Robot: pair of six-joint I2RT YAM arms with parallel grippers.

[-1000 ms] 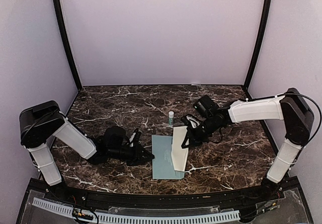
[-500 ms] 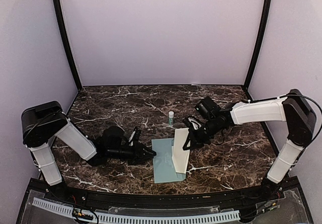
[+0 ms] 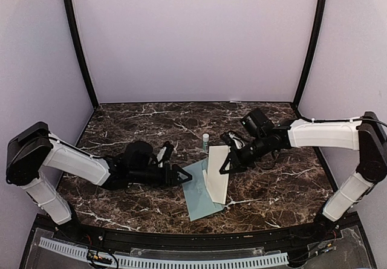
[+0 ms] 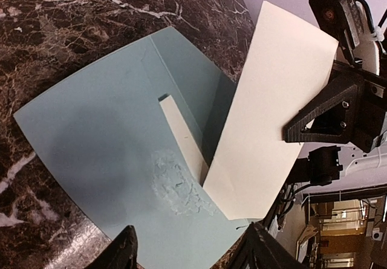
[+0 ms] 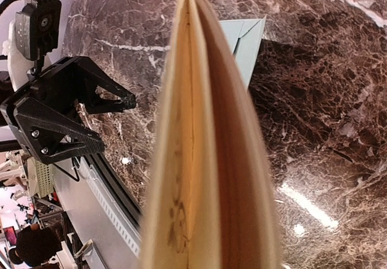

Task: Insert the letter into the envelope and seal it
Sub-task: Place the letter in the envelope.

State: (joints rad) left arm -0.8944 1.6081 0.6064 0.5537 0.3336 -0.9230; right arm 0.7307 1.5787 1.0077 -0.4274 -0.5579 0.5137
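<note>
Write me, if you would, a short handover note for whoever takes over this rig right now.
Left gripper: open, holding nothing, fingertips over the far left corner of the envelope.
Right gripper: shut on the folded letter, which is tilted with its lower end over the envelope.
The envelope lies flat on the table with its flap open. A glue stick stands behind it.
Done: letter folded and brought to the envelope.
Left: slide the letter in, close the flap, seal it.
</note>
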